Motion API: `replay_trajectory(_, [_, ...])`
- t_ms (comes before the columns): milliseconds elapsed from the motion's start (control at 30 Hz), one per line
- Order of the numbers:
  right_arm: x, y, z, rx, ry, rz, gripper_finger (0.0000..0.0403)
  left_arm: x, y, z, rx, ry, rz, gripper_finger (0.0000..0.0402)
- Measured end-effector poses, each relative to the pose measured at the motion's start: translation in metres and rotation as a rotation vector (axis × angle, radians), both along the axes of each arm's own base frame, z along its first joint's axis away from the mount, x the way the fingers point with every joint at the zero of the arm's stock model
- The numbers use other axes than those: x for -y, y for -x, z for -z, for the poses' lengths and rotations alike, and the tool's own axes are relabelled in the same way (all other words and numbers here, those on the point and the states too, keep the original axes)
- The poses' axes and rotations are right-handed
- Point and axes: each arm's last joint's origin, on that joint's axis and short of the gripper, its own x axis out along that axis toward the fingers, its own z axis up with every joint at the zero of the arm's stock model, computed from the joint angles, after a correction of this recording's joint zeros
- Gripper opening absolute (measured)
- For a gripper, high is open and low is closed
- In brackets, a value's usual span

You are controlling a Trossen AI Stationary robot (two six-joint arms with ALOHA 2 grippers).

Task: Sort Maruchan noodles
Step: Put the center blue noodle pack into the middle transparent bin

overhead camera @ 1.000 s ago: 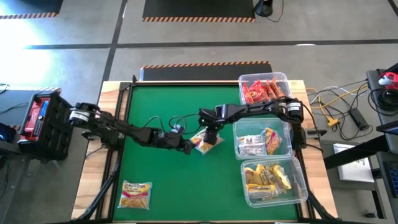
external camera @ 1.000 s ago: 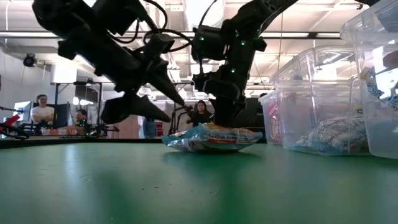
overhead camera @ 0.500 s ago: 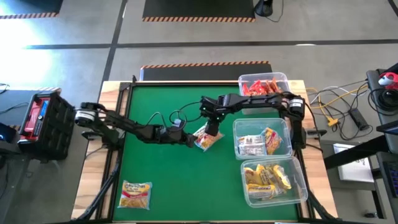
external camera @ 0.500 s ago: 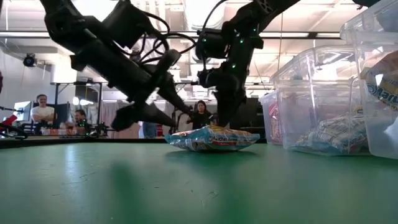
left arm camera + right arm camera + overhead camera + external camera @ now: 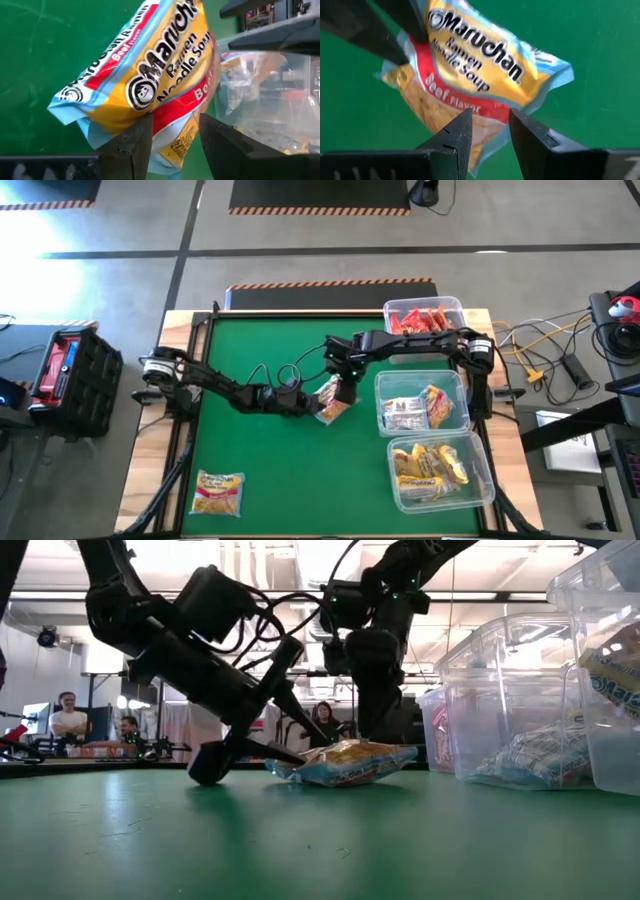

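Since the earlier frame the left arm reaches further toward the right edge of the desk [image 5: 250, 470], and the left gripper [image 5: 308, 406] now has its fingers at the beef packet [image 5: 332, 400], whose end is raised a little. This packet lies near the middle of the desk, just beside the clear bins [image 5: 424, 402]; its long axis runs slanted between the two grippers. The right gripper [image 5: 345, 375] hangs just above its far end — both are very near, the left one lower. The left jaws stand apart around the packet's corner, not clearly clamped; the right jaws are part open and hold nothing. Readable writing: "Maruchan Ramen Noodle Soup", "Beef Flavor". Another yellow-orange packet [image 5: 219, 491] lies near the front left corner.
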Motion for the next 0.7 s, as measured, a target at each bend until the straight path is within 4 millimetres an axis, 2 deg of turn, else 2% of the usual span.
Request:
replay_trajectory(433, [0.019, 0.017, -0.008, -0.050, 0.039, -0.056, 0.0118, -0.002, 0.005, 0.009, -0.106, 0.024, -0.046, 0.0130])
replay_trajectory(700, [0.024, 0.020, -0.011, -0.105, 0.188, -0.043, 0.0118, -0.002, 0.006, 0.011, -0.116, 0.072, -0.037, 0.0129])
